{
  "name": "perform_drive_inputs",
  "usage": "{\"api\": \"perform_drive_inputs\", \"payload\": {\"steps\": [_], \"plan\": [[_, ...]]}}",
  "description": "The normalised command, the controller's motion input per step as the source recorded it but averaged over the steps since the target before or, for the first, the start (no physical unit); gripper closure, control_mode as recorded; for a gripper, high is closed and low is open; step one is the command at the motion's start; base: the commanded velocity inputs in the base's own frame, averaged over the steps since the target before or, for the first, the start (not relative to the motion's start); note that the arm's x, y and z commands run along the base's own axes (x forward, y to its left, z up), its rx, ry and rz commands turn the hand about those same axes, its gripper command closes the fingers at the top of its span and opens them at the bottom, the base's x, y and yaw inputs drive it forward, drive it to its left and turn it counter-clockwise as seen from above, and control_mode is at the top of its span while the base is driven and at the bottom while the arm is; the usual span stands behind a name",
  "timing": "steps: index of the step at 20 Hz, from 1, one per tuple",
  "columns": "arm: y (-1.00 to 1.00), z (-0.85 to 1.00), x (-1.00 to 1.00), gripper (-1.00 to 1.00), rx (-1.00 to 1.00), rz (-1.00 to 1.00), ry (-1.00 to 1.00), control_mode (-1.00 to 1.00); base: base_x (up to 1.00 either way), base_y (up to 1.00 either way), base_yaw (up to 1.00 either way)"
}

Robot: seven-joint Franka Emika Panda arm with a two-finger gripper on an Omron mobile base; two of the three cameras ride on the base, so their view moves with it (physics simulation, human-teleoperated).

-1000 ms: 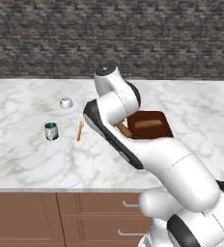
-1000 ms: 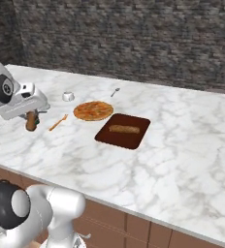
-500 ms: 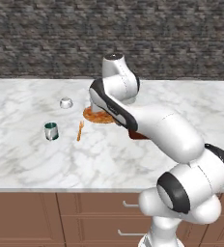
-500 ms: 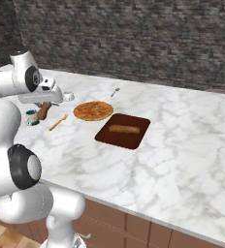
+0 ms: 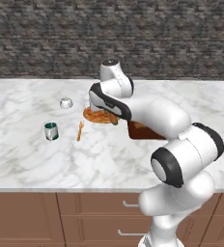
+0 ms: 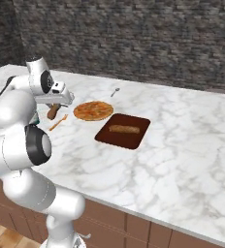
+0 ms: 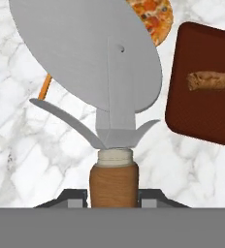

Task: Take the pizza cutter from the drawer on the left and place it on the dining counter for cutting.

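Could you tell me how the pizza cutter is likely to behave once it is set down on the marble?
Probably rigid: the pizza cutter shows a metal wheel and wooden handle. Its round blade may roll or swivel on the smooth dining counter, so it would likely settle on its side.

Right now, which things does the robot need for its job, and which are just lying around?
Needed:
silver-wheeled, brown-handled pizza cutter, gripped by the tool
white marble dining counter

Just lying around:
round pizza
dark brown tray with bread stick
thin orange fork
green cup
small white bowl
silver spoon
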Motion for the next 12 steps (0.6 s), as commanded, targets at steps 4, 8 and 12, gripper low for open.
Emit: {"api": "perform_drive_inputs", "payload": {"steps": [4, 8, 12], "plan": [[-0.26, -0.23, 0.35, 1.0, 0.04, -0.05, 0.0, -1.0, 0.0, 0.0, 0.0], [-0.42, -0.45, 0.18, 1.0, 0.06, -0.03, 0.0, -1.0, 0.0, 0.0, 0.0], [-0.25, -0.47, 0.01, 1.0, 0.03, -0.01, 0.0, -1.0, 0.0, 0.0, 0.0]]}}
